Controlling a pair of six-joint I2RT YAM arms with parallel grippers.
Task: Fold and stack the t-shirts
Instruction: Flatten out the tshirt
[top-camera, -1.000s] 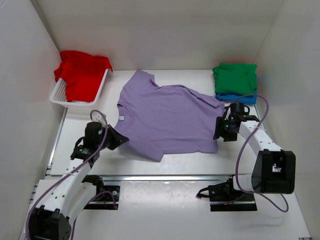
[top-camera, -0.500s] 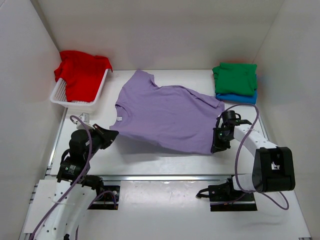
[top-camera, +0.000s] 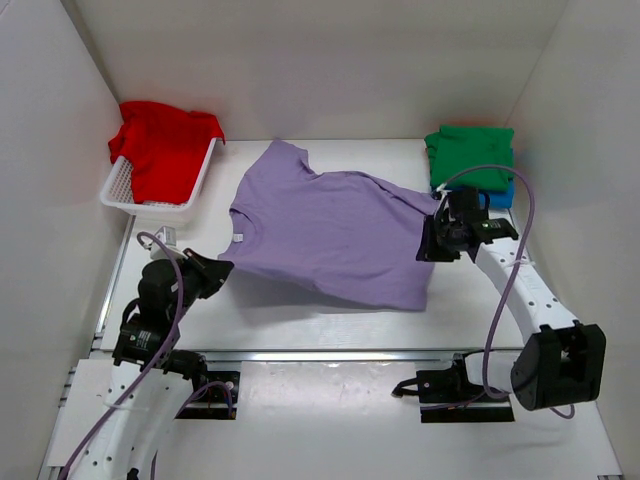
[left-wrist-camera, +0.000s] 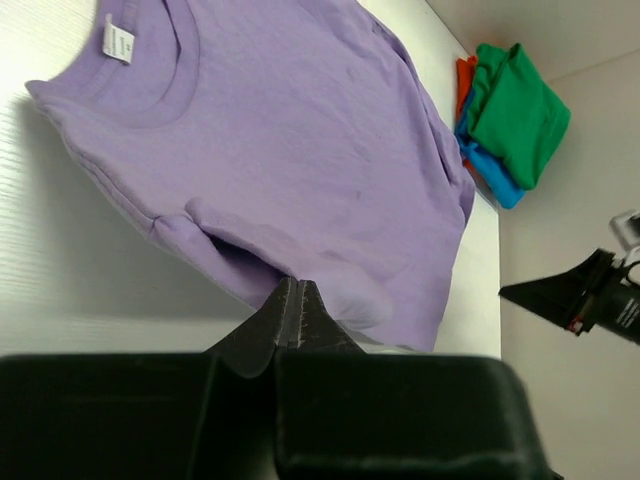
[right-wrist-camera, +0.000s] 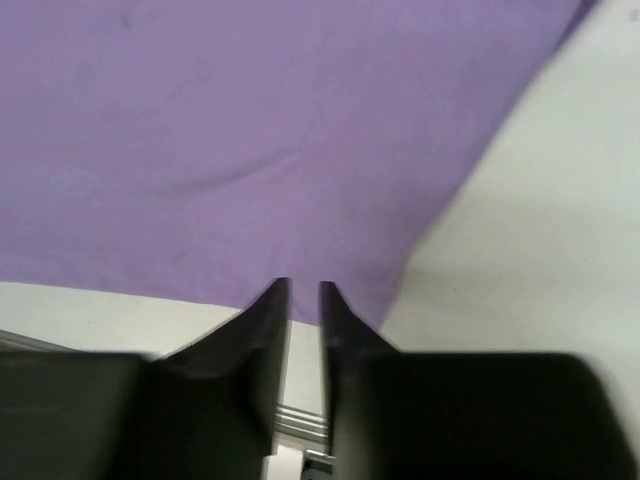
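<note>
A red shirt (top-camera: 160, 150) lies heaped in the basket (top-camera: 118, 190) at far left. The left gripper (top-camera: 222, 268) is clamped on the near-left edge of the purple shirt (top-camera: 330, 230), which is spread in the middle. The right gripper (top-camera: 428, 245) hovers well above its right edge with jaws almost together. At far right a folded green shirt (top-camera: 470, 155) lies on a blue shirt (top-camera: 503, 195).

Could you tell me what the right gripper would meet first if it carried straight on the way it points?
The lavender t-shirt; the tips of the right gripper are in the air above it.
</note>
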